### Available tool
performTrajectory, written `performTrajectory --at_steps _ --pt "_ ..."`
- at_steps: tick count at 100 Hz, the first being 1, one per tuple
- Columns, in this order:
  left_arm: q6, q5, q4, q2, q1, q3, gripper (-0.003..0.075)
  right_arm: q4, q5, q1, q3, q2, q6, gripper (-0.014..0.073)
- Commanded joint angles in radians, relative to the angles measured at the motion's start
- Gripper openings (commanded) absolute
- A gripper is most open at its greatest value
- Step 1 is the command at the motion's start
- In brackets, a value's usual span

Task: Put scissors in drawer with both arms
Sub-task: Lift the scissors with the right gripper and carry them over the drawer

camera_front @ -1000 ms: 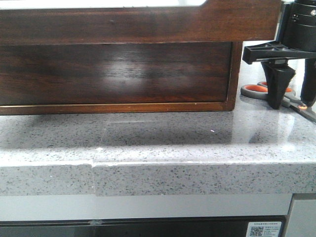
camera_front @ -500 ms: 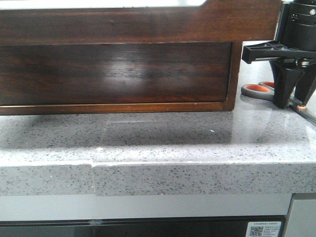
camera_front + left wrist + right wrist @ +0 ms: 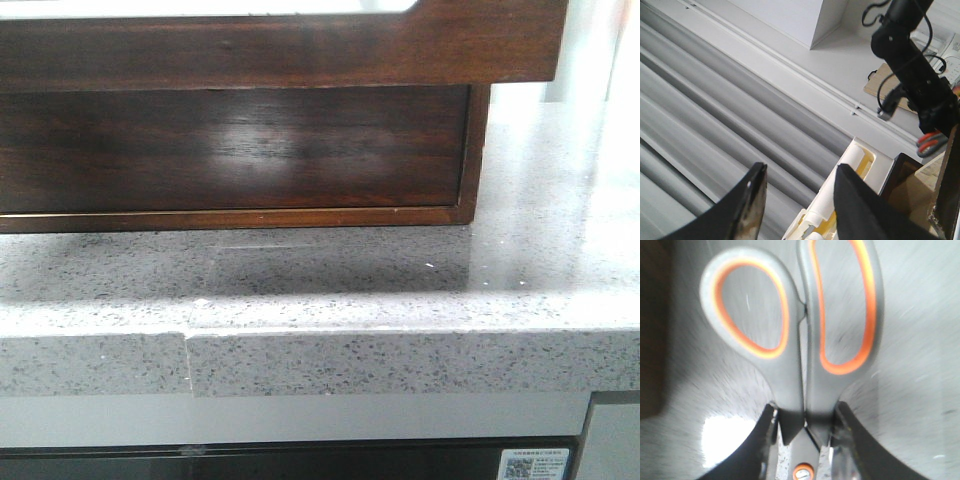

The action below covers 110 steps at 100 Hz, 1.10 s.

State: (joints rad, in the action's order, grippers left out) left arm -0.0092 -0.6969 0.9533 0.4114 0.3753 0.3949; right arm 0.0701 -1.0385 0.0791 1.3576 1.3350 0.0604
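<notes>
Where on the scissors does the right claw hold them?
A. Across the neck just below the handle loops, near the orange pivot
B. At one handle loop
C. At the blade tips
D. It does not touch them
A: in the right wrist view the right claw closes on the scissors just below the loops, beside the pivot.

Left gripper (image 3: 799, 202): two black fingers, broad at base, matte plastic; one finger (image 3: 747, 207) with pale worn edge and small light speck. Right arm (image 3: 912, 65): black jointed housing, thin black cables looping alongside, small grey connector dangling. Right gripper (image 3: 802, 445): black curved fingers, glossy inner faces.
</notes>
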Motion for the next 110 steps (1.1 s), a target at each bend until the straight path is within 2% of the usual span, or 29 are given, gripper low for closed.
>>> performTrajectory --at_steps 1,23,35,52,73,84,110 --pt "-0.014 -0.022 -0.059 0.006 0.008 0.034 0.0293 -0.02 0.078 0.002 0.061 -0.095 -0.06 -0.0069" --pt "-0.014 -0.022 -0.059 0.006 0.008 0.034 0.0293 -0.211 0.083 0.054 0.202 -0.175 -0.273 -0.0069" --pt "-0.014 -0.022 -0.059 0.006 0.008 0.034 0.0293 -0.277 0.095 0.133 0.269 -0.177 -0.38 -0.0069" --pt "-0.014 -0.022 -0.059 0.006 0.008 0.034 0.0293 -0.277 0.183 0.295 0.289 -0.172 -0.485 -0.0069" --pt "-0.014 -0.022 -0.059 0.006 0.008 0.034 0.0293 -0.275 0.209 0.468 0.289 -0.104 -0.635 -0.0069" --pt "-0.014 -0.02 -0.059 0.006 0.008 0.034 0.0293 -0.272 0.22 0.53 0.289 -0.052 -0.697 -0.0069" --pt "-0.014 -0.02 -0.059 0.006 0.008 0.034 0.0293 -0.23 0.221 0.61 0.289 0.067 -0.737 -0.0069"
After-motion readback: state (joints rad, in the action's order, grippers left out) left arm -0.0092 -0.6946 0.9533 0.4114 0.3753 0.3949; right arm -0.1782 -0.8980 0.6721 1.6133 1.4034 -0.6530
